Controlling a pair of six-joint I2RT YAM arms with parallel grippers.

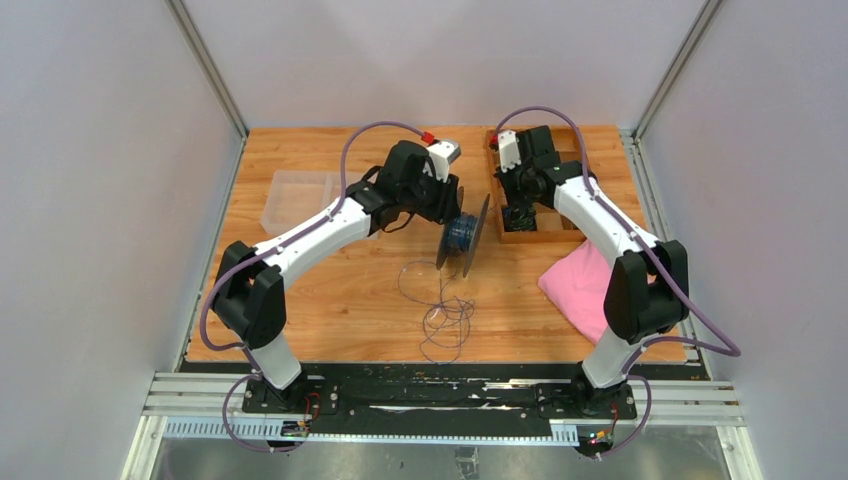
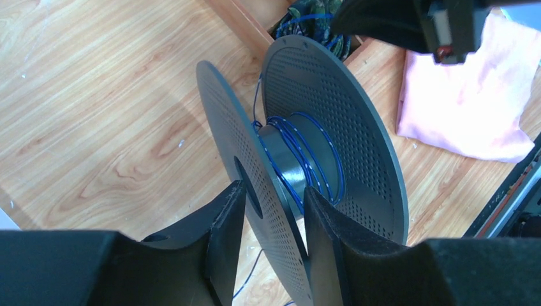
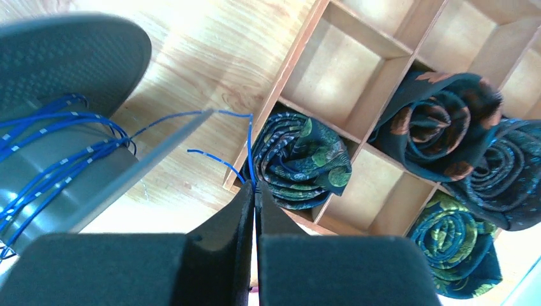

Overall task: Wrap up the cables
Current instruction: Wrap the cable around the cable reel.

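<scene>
Right gripper [image 3: 255, 191] pinches blue cable [image 3: 251, 150] at its very tips; tension could pull it free. Left gripper [image 2: 274, 191] is closing on spool flange [image 2: 223, 121].

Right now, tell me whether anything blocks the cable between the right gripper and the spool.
Nothing visible does. The cable runs from the shut right gripper to the spool, over its near flange onto the hub.
</scene>
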